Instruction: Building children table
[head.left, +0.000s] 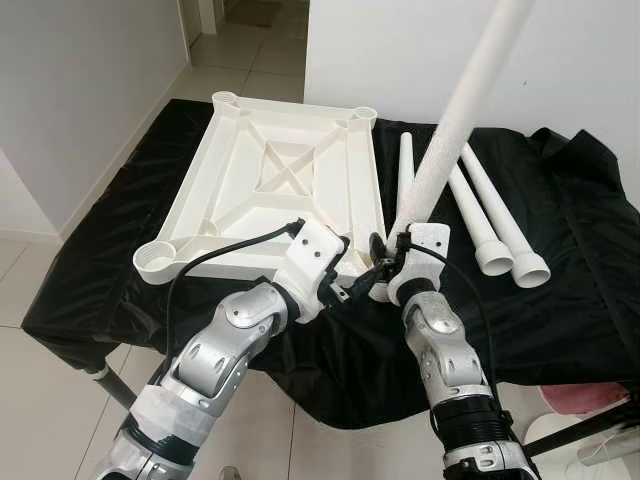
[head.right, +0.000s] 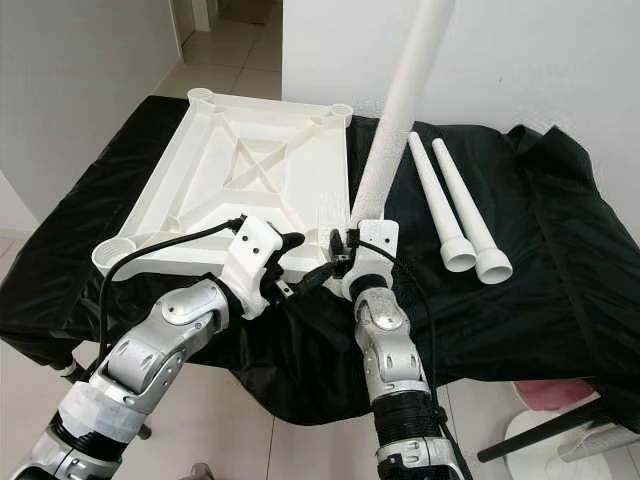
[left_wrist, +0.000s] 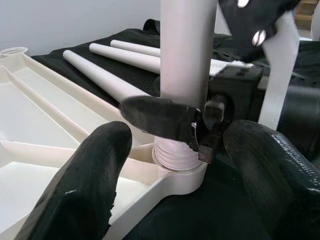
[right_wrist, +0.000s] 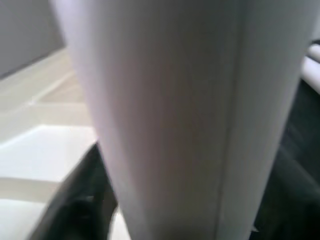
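Tabletop (head.left: 270, 185): white, upside down on the black cloth (head.left: 570, 250), ribs and a cross brace facing up, round sockets at the corners; lying toward the cloth's left side.
Leg (head.left: 455, 120): white tube standing nearly upright, tilted a little to the right, threaded foot seated in the socket (left_wrist: 181, 176) at the tabletop's near right corner (threads visible just above the socket rim in the left wrist view).
Right gripper (head.left: 383, 262): closed around the leg low down, just above the socket, one black finger (left_wrist: 160, 116) wrapped across the tube.
Left gripper (head.left: 352, 285): spread wide, holding nothing, just beside that same corner, pointed at the base of the leg; both fingers (left_wrist: 85, 190) apart from the tube.
Spare legs (head.left: 495, 215): two lying side by side on the cloth right of the tabletop, wide ends toward the near edge; a third (head.left: 405, 165) flat along the tabletop's right edge, partly behind the upright leg.
Cloth: draped over the whole surface, hanging off the near edge.
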